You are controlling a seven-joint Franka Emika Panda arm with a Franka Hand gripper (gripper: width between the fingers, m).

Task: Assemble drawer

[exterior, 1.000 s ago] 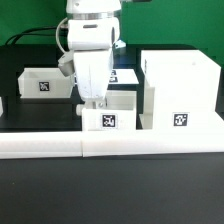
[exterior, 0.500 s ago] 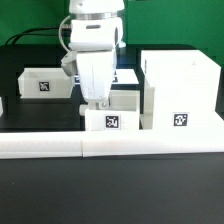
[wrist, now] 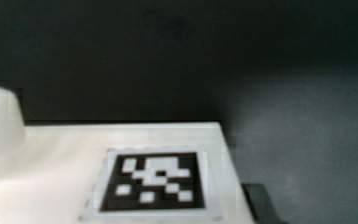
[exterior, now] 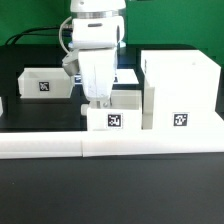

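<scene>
In the exterior view the near small tray stands by the border wall, its tag facing the camera, a narrow gap left of the tall housing. My gripper points down at the tray's left rear wall, fingers close together on it. The second tray sits at the back left. The wrist view shows a tagged white face of the near tray against the dark table; my fingertips are barely visible there.
The long low white border wall runs across the front. The marker board lies behind the arm. A white piece shows at the exterior view's left edge.
The gripper and the near tray have slid together toward the exterior view's right, closer to the housing.
</scene>
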